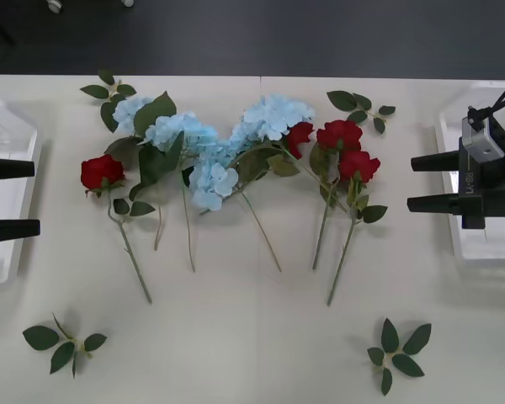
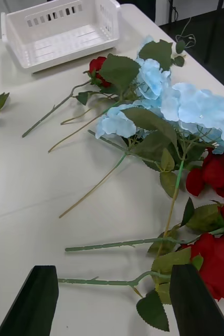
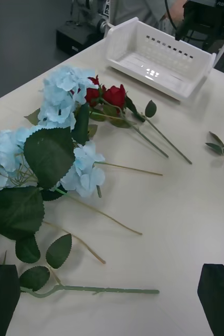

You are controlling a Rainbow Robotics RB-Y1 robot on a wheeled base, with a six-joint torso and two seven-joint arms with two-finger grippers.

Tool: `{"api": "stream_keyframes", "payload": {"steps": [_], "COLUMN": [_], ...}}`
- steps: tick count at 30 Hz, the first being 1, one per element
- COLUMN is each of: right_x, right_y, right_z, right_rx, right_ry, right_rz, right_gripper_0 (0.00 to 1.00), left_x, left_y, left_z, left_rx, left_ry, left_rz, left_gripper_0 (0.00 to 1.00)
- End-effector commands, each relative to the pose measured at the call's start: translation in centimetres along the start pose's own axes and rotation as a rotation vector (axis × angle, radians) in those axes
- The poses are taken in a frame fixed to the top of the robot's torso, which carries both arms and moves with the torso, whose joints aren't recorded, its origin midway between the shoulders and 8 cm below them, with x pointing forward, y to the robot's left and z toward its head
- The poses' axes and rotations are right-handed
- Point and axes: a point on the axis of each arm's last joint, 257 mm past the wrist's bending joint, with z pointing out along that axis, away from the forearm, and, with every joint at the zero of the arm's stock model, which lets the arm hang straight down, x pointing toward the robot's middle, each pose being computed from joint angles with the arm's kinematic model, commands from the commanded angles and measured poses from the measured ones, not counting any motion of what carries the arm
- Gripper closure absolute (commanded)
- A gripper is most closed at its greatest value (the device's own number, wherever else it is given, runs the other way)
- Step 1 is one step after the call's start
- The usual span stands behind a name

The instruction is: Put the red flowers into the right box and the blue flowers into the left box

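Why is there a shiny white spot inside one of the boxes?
In the left wrist view, room light bounces off the glossy floor of the right box, making glare; in the front view the right box looks washed out pale; in the right wrist view the left box shows only soft shine, and the stems cast faint shadows.

Glossy white plastic right box, matt cloth-like blue flowers, smooth matt table.

The blue flowers lie mid-table, between the left gripper and the right gripper. One of the red flowers lies nearest the left gripper; three lie nearer the right. Each gripper hovers over its box: left box, right box.
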Motion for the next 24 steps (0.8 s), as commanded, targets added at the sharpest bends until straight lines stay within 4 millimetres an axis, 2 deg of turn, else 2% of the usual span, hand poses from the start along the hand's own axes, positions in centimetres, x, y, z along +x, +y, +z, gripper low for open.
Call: {"api": "stream_keyframes", "payload": {"steps": [1, 2, 5, 8, 15, 17, 20, 22, 24], "right_x": [1.4, 2.2, 2.6, 2.1, -0.8, -1.7, -2.8, -2.9, -2.5], "right_y": [0.8, 1.1, 0.7, -0.1, -1.1, -1.3, -0.7, 0.2, 0.6], "right_z": [1.0, 1.2, 1.3, 1.0, 0.4, 0.3, 0.6, 1.2, 1.6], "right_rx": [-0.013, -0.017, -0.011, 0.005, -0.012, -0.009, -0.006, 0.007, 0.028], "right_ry": [0.006, -0.005, -0.027, -0.029, 0.030, 0.061, 0.097, 0.149, 0.193], "right_rz": [0.052, 0.091, 0.130, 0.116, -0.028, 0.051, 0.322, 0.561, 0.676], "right_gripper_0": [0.38, 0.37, 0.38, 0.38, 0.38, 0.38, 0.37, 0.37, 0.37], "left_x": [-1.5, 0.9, 1.2, 1.5, 3.1, 3.7, 4.7, 5.3, 5.6], "left_y": [0.4, -0.8, -1.2, -1.6, -0.8, -0.5, -0.1, 0.3, 0.6], "left_z": [0.2, 0.6, 0.6, 1.0, 1.7, 1.9, 2.0, 1.9, 1.8], "left_rx": [-0.004, 0.016, 0.025, 0.039, 0.011, 0.001, -0.025, -0.051, -0.068], "left_ry": [-0.019, -0.010, -0.003, 0.007, 0.071, 0.100, 0.174, 0.239, 0.281], "left_rz": [0.046, -0.021, -0.025, -0.028, -0.042, -0.041, -0.022, 0.010, 0.032], "left_gripper_0": [0.00, 0.00, 0.00, 0.00, 0.00, 0.00, 0.00, 0.00, 0.00]}}
